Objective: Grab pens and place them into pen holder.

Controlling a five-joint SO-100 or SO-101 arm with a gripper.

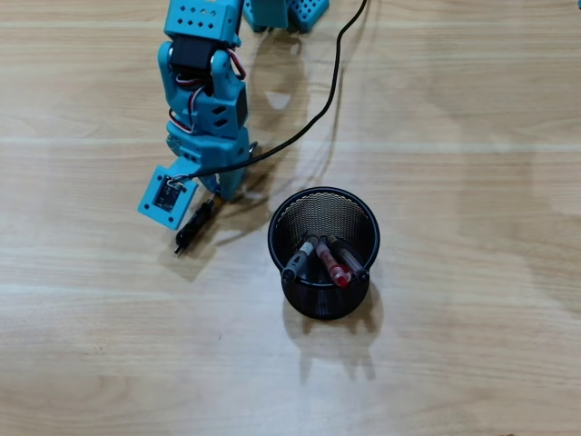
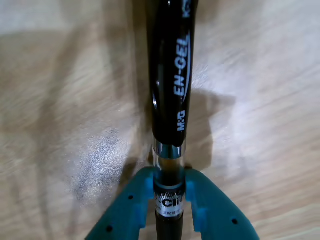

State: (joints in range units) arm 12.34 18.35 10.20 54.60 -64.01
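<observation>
The teal pincer (image 2: 170, 210) is clamped on a black pen (image 2: 170, 85), its two jaws pressing the barrel from either side just below the silver ring in the wrist view. In the overhead view that pen (image 1: 193, 227) pokes out under the arm (image 1: 204, 100), low over the table (image 1: 472, 363), left of the holder (image 1: 324, 195). Three pens (image 1: 331, 262) already lean inside the holder.
</observation>
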